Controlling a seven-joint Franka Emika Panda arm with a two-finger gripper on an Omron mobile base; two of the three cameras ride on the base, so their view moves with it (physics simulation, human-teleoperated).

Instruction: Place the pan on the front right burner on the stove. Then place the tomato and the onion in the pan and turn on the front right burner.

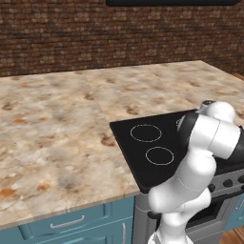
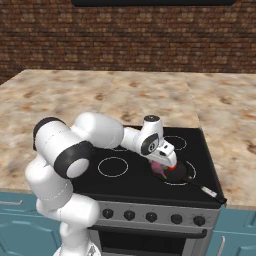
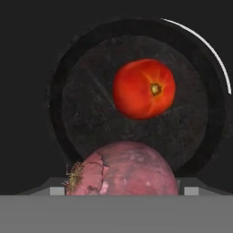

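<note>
Presently: gripper [image 2: 161, 169] closed on onion [image 3: 123, 169] above pan [image 3: 91, 113]; tomato [image 3: 144, 88] in pan, front right burner [image 3: 214, 54].

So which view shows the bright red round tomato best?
The hand view: the bright red round tomato lies unobstructed in the shallow black pan. In the right base view just a red sliver peeks from under the claw.

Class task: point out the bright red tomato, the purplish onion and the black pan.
Bright red round tomato [image 3: 144, 88], hand view, its skin.
Dull purplish round onion [image 3: 129, 170], hand view, its skin.
Shallow round black pan [image 3: 91, 113], hand view, bare floor.
</note>
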